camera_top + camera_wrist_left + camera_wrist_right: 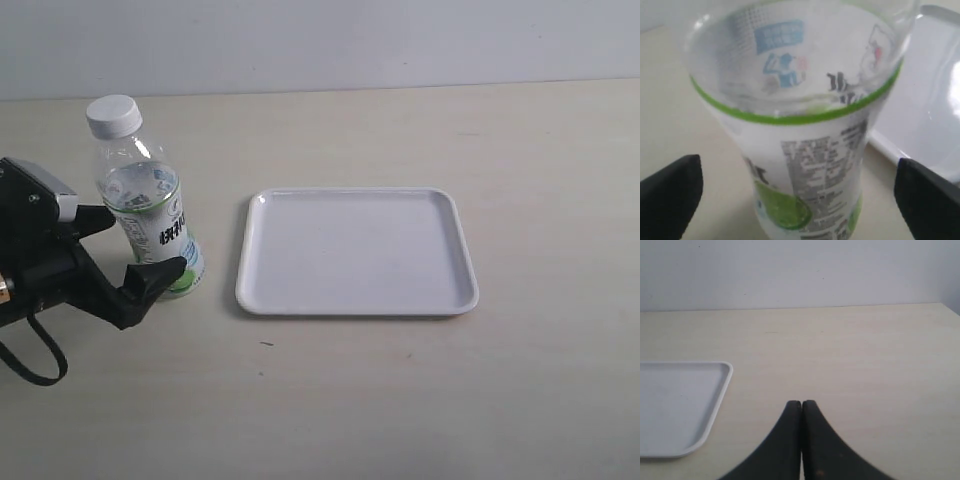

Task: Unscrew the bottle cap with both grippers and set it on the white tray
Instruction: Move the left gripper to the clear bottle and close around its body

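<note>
Clear plastic labelled bottle point(140, 190), white ribbed cap point(113, 115) on, stands left of the glossy white tray point(355, 250). Black left gripper point(142, 242) straddles it, released; right gripper point(801, 412) clenched, empty. Best squeeze the label squarely.

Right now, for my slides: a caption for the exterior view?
Left gripper open around the capped bottle; white tray beside it.

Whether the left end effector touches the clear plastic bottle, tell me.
Apart. Left wrist view shows gaps between both black fingers and the clear plastic bottle.
</note>
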Robot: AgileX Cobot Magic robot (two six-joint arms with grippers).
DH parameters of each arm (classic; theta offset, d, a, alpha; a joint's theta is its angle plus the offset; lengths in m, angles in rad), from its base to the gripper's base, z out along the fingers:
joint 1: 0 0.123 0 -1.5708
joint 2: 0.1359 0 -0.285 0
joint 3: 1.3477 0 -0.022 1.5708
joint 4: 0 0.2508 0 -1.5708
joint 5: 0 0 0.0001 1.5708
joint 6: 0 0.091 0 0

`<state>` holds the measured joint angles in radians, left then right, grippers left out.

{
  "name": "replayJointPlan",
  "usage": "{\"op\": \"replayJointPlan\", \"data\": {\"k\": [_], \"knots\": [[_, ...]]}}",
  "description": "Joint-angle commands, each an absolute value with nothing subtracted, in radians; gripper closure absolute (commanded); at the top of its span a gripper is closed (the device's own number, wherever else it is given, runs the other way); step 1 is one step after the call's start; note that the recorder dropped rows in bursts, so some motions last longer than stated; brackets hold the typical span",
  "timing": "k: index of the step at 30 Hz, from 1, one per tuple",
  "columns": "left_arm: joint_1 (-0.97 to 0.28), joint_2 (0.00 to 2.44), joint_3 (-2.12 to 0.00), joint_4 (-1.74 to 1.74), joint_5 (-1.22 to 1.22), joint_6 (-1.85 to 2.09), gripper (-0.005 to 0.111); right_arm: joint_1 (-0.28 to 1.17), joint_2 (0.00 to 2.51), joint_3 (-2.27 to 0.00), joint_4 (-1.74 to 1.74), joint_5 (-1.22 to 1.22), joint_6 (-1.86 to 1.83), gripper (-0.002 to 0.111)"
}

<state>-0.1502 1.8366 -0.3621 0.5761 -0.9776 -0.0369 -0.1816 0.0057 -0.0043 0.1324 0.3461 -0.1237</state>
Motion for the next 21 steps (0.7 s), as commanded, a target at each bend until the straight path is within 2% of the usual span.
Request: {"op": "replayJointPlan", "data": {"k": [1, 11, 21], "knots": [[-0.149, 1.911, -0.372, 0.611, -1.119, 0.0, 0.002, -0.186, 0.0, 0.0, 0.131, 0.338, -0.129, 0.108], [-0.149, 2.022, -0.41, 0.616, -1.221, 0.02, 0.002, -0.186, 0.0, 0.0, 0.131, 0.338, -0.129, 0.108], [-0.149, 2.069, -0.426, 0.588, -1.221, 0.031, 0.002, -0.186, 0.0, 0.0, 0.131, 0.338, -0.129, 0.108]]}}
